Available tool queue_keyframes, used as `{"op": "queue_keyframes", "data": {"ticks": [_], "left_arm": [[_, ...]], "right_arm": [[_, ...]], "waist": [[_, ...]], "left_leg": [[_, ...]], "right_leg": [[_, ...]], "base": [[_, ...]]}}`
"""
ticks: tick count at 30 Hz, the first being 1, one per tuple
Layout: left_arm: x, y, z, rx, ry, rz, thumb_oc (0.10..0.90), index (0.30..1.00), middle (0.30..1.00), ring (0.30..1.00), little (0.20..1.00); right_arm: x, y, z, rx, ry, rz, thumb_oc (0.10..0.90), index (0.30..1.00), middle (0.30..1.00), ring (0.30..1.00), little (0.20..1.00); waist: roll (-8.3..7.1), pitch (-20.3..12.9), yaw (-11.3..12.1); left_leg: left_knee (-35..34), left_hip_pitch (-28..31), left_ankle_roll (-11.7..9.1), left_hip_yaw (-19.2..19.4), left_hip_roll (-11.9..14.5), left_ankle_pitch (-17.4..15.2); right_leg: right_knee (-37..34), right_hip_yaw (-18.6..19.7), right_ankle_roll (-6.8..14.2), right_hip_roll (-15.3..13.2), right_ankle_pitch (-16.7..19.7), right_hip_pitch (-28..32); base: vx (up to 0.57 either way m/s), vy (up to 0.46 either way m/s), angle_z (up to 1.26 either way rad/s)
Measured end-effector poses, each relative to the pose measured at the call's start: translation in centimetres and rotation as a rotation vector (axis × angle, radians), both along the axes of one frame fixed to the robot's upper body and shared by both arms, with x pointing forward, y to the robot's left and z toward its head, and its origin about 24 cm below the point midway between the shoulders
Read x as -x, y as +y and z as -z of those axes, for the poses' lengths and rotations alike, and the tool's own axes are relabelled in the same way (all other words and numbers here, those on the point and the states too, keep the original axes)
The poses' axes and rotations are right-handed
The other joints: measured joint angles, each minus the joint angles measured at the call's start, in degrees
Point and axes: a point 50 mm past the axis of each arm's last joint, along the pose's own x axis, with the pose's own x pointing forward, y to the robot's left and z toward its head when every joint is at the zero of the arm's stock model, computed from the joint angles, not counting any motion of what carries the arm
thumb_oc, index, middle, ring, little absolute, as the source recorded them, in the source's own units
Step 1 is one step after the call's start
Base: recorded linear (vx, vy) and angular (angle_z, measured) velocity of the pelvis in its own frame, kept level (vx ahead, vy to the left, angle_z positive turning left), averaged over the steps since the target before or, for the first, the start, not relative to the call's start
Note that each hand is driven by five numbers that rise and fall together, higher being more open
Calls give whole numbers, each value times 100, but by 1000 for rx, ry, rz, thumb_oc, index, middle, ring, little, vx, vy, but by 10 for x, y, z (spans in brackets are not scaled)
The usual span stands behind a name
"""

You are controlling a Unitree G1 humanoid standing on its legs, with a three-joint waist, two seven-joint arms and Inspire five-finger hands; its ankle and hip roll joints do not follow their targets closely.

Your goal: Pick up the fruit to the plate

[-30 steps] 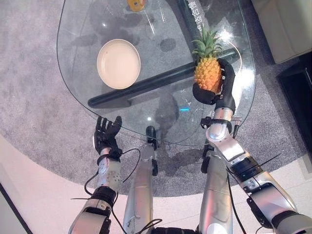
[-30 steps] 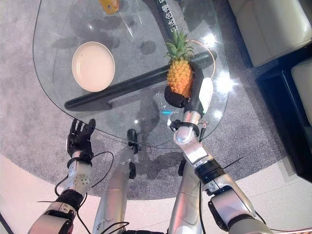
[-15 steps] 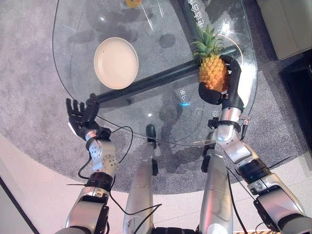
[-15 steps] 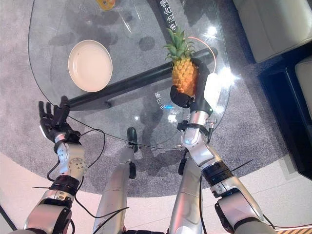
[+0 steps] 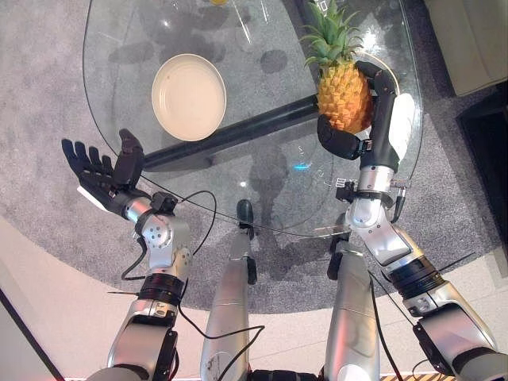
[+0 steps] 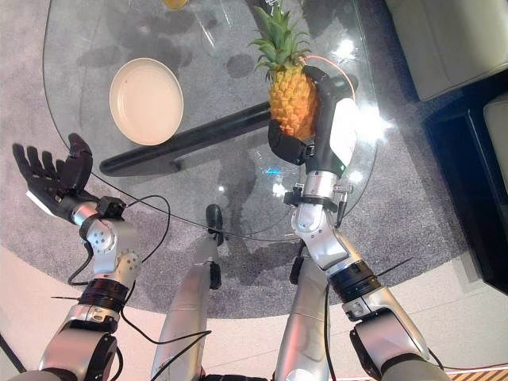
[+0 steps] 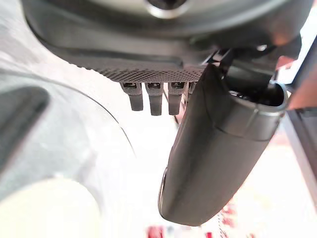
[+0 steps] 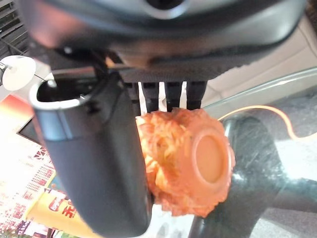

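An orange pineapple [image 5: 343, 97] with a green crown is lifted above the right part of the round glass table [image 5: 262, 190]. My right hand [image 5: 373, 131] is shut on it, thumb under its base and fingers round its far side; the right wrist view shows the pineapple's base [image 8: 198, 163] against the thumb [image 8: 94, 168]. A cream plate [image 5: 189, 97] lies bare on the table's left half. My left hand [image 5: 107, 171] is raised beside the table's near left edge, fingers spread and holding nothing; its thumb [image 7: 218, 148] shows in its wrist view.
A dark bar [image 5: 238, 131] of the table's base runs under the glass from the plate toward the pineapple. A yellow thing [image 6: 176, 3] sits at the far edge. Grey carpet [image 5: 48, 119] surrounds the table, and pale sofa seats [image 6: 444, 40] stand to the right.
My right hand has raised the pineapple and carried it slightly farther off. My left hand has swung out to the left and up, fingers still spread.
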Motion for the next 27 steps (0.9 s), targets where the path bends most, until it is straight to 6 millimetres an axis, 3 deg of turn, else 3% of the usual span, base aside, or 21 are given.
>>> {"op": "queue_keyframes", "data": {"ticks": [5,11,17,27], "left_arm": [[-2,-13,-26,-118,-108,127,800,900,900,900,900],[-9,-38,-37,-314,-114,405,800,900,900,900,900],[-17,-55,-35,-302,-103,641,800,900,900,900,900],[-24,-75,-33,-254,-84,844,800,900,900,900,900]], "right_arm": [[1,1,-1,10,-15,-5,100,300,300,300,200],[2,3,-4,9,-27,-30,100,300,300,300,200],[1,5,-5,41,-17,-57,100,300,300,300,200],[4,17,-15,91,-29,-135,100,300,300,300,200]], "waist": [[-1,0,-3],[-3,1,-41],[-3,1,-121],[-3,1,-165]], "left_leg": [[-1,2,0,-33,2,0],[4,18,1,-34,-1,1],[-1,17,5,-13,-1,-2],[-9,21,8,29,2,0]], "right_leg": [[-22,-36,2,0,2,37],[-48,-36,9,0,29,61],[-118,-29,24,2,66,74],[-185,-16,32,2,121,80]], "base": [[0,0,0],[-1,6,0],[2,11,-1],[0,0,0]]}}
